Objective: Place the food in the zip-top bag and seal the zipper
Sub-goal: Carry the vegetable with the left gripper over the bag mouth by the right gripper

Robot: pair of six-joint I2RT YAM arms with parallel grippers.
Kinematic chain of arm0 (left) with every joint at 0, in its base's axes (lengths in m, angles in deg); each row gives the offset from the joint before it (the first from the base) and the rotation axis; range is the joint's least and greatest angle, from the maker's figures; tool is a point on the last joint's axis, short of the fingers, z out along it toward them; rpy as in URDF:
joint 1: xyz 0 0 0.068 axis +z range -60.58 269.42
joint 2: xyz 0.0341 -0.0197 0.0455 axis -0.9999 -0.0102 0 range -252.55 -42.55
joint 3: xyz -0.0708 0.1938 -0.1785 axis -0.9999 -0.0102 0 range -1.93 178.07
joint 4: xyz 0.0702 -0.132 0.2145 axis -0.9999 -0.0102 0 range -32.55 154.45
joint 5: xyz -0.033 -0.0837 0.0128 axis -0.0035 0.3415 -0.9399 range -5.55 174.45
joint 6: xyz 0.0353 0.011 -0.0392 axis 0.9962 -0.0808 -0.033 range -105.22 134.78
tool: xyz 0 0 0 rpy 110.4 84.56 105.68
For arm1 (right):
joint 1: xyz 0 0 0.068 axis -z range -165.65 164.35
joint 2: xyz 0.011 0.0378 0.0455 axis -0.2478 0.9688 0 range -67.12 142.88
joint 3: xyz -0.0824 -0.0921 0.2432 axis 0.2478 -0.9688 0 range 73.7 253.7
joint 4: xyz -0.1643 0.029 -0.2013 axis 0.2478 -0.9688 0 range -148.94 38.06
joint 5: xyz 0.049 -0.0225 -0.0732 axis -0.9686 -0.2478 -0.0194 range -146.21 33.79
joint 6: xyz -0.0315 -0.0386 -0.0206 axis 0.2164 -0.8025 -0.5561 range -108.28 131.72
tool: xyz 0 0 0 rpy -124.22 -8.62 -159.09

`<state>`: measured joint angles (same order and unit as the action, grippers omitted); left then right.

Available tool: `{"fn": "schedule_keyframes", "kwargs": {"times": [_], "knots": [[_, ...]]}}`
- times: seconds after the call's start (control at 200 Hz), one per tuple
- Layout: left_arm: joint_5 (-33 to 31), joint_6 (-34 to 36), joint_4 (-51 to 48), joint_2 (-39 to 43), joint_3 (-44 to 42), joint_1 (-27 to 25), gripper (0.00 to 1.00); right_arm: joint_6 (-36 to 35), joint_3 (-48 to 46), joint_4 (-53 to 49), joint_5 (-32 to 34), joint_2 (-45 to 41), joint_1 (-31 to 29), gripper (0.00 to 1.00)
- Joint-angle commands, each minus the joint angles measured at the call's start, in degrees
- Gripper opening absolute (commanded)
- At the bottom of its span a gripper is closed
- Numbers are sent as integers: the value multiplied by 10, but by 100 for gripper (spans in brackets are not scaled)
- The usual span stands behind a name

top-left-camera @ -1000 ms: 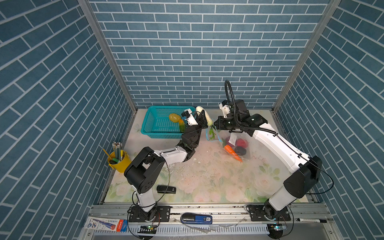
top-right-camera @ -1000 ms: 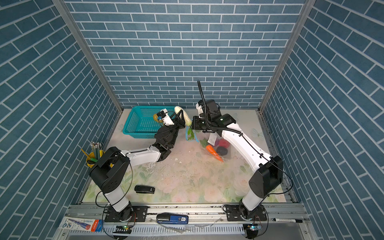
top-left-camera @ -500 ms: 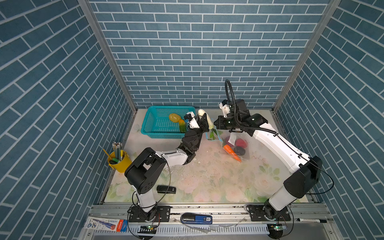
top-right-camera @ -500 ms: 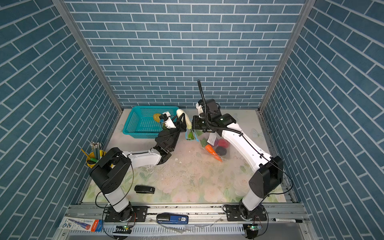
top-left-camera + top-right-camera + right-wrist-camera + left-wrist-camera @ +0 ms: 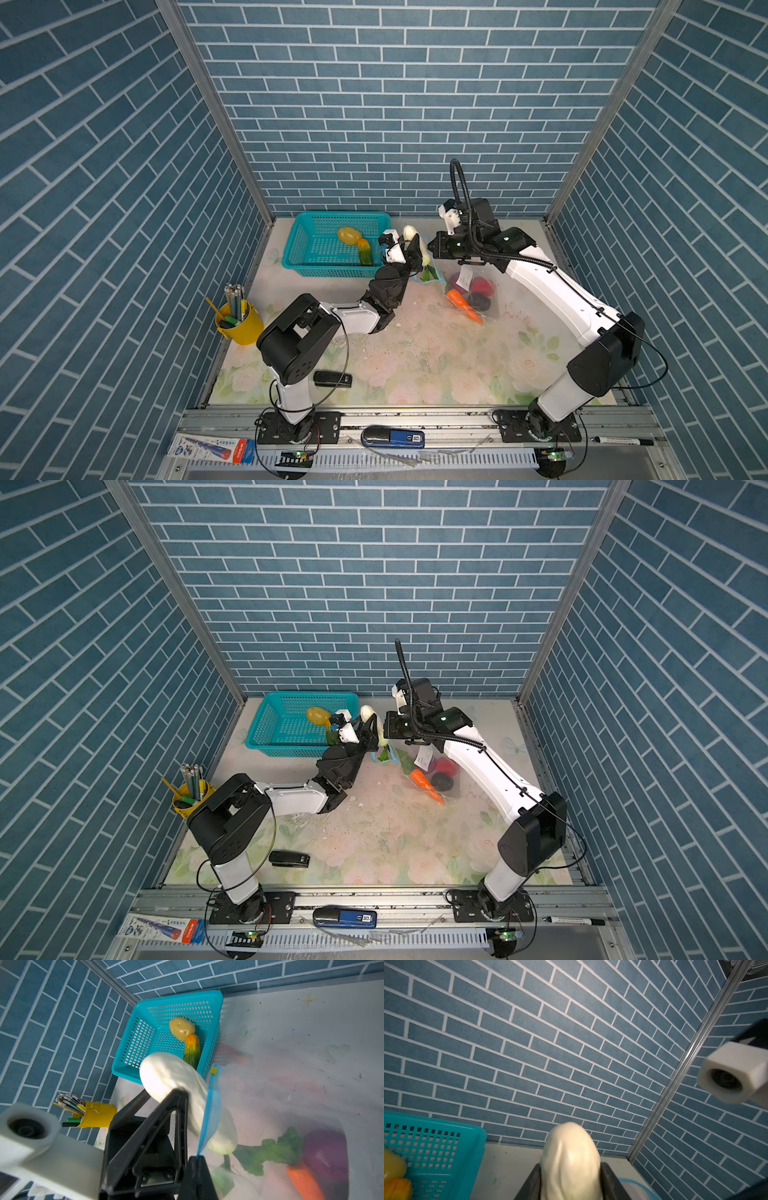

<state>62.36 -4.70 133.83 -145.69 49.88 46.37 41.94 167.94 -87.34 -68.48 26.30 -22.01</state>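
Left tool (image 5: 570,1185): clamped on the white cabbage (image 5: 569,1153), one finger on each side, and the cabbage sticks out past the tips.

Right tool (image 5: 195,1160): pinched closed on the zipper (image 5: 212,1109), with the mouth edge of the zip-top bag (image 5: 291,1095) raised at its tips.

The tools are just beside each other. In the right wrist view the cabbage crosses behind the blue strip. Its lower end shows through the plastic, so that end is in the bag mouth.

The yellow slider (image 5: 214,1069) is at the strip's end away from the right tool.

In the bag, past the right tool's tips:
- carrot (image 5: 303,1180) with a green top
- purple onion (image 5: 326,1153), against the carrot

A top view also shows the strawberry (image 5: 482,285) and dark eggplant (image 5: 480,301) beside them. The rest of the bag lies on the surface (image 5: 415,353).

Further out, on the left tool's side away from the bag, is the teal basket (image 5: 135,1043). It holds the yellow potato (image 5: 182,1028) and the green-orange piece (image 5: 192,1049), which touch each other.

The yellow cup of pencils (image 5: 239,320) is well apart, back beside the left arm's base end.
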Motion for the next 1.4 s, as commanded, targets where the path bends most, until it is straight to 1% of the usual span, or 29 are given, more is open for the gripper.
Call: {"fn": "schedule_keyframes", "kwargs": {"times": [0.0, 0.765, 1.075, 1.225, 1.395], "knots": [[-16, 8, 26, -6, -5, -4, 32, 9, 28, -1, -5, -14, 1, 0], [-28, 15, 32, -14, -27, -4, 36, 7, 40, -4, -7, -4, 1, 0], [-26, 14, 37, -16, -28, -5, 45, 8, 40, -4, -7, -3, 1, 0], [-26, 13, 36, -17, -28, -5, 47, 8, 39, -3, -7, -2, 1, 0], [-26, 13, 31, -17, -25, -5, 52, 8, 39, -3, -7, -3, 1, 0]]}}
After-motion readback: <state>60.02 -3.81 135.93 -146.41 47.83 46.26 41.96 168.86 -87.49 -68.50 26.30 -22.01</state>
